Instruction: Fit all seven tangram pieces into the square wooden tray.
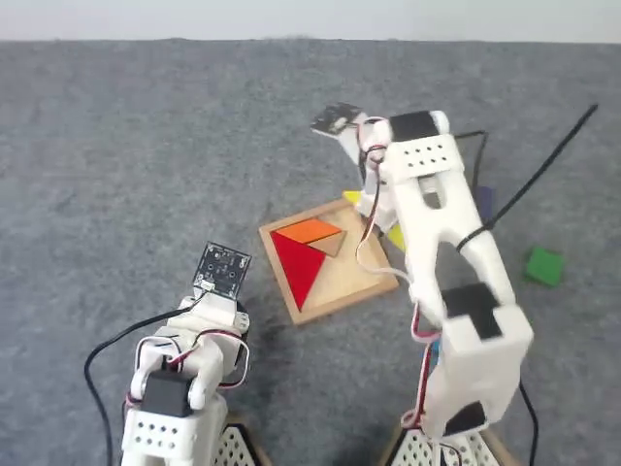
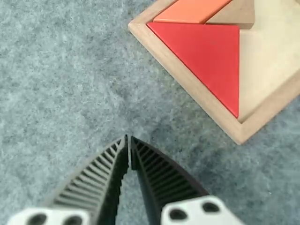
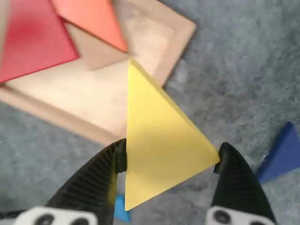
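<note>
At the tray [image 1: 344,301]'s right edge, mid-frame, the right end effector [image 3: 171,154] grasps a yellow triangle [image 3: 154,140]; lower left, the left end effector [image 2: 129,140] is clenched, empty.

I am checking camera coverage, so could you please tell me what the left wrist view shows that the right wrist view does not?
Left wrist view, not the right: the left end effector, shut, over grey felt beside a corner of the wooden tray.
Right wrist view, not the left: the right end effector holding a yellow triangle over the tray's edge, with a blue piece on the felt nearby.
Both: the tray with the red triangle and orange piece in it.
</note>
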Robot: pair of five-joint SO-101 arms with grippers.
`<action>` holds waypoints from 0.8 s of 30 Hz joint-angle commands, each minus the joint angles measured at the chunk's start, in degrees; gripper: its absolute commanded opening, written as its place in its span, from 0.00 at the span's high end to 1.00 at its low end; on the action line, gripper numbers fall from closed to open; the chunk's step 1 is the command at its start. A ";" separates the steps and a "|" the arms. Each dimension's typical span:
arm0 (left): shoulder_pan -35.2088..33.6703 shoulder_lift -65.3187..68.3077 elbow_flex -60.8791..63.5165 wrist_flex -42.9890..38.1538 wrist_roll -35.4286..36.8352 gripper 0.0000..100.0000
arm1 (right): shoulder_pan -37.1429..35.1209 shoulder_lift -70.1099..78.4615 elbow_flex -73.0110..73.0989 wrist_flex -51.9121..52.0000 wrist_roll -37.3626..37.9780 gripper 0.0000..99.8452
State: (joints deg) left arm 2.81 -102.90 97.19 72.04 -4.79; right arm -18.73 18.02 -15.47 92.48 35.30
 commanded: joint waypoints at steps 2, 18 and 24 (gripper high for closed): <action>-0.26 -1.23 -0.66 0.26 0.26 0.99 | -9.01 -16.22 10.73 0.22 -0.26 0.81; -0.26 -1.23 -0.66 0.26 0.26 0.99 | -10.68 -27.30 39.38 -19.12 11.69 0.81; -0.26 -1.23 -0.66 0.26 0.26 0.99 | -10.95 -19.38 31.74 -19.21 15.30 0.81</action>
State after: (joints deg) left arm 2.81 -102.90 97.19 72.04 -4.79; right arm -30.33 -4.40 24.00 74.02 48.22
